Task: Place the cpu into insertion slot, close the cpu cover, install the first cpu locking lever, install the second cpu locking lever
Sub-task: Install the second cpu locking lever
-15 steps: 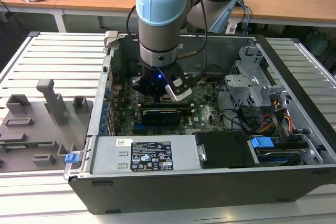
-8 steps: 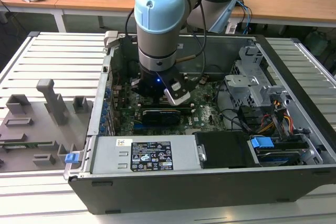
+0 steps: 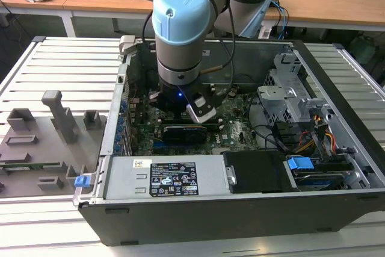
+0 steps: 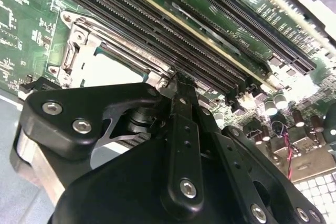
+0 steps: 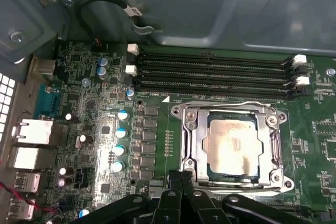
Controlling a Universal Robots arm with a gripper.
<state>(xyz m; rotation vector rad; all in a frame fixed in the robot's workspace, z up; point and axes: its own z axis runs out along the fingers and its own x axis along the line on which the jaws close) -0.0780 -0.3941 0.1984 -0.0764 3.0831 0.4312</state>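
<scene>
The cpu (image 5: 232,145), a pale silver-beige square, lies in the insertion slot (image 5: 197,145) on the green motherboard. The cpu cover (image 5: 231,109) is folded flat over it, its metal frame ringing the chip. Thin lever rods (image 5: 277,145) run along the frame's edges; whether they are latched I cannot tell. My gripper (image 5: 181,176) is shut, its black fingertips together against the socket's near edge. In the second wrist view, the gripper (image 4: 178,80) touches the corner of the cover (image 4: 84,40), with the cpu (image 4: 110,69) beside it. The arm's wrist (image 3: 177,46) hangs over the board inside the case.
Long black memory slots (image 5: 210,72) run beside the socket. A black expansion card (image 3: 186,132), the power supply (image 3: 168,179), a drive cage (image 3: 289,100) and loose cables (image 3: 313,139) crowd the open case. A grey fixture tray (image 3: 42,142) lies at the exterior view's left.
</scene>
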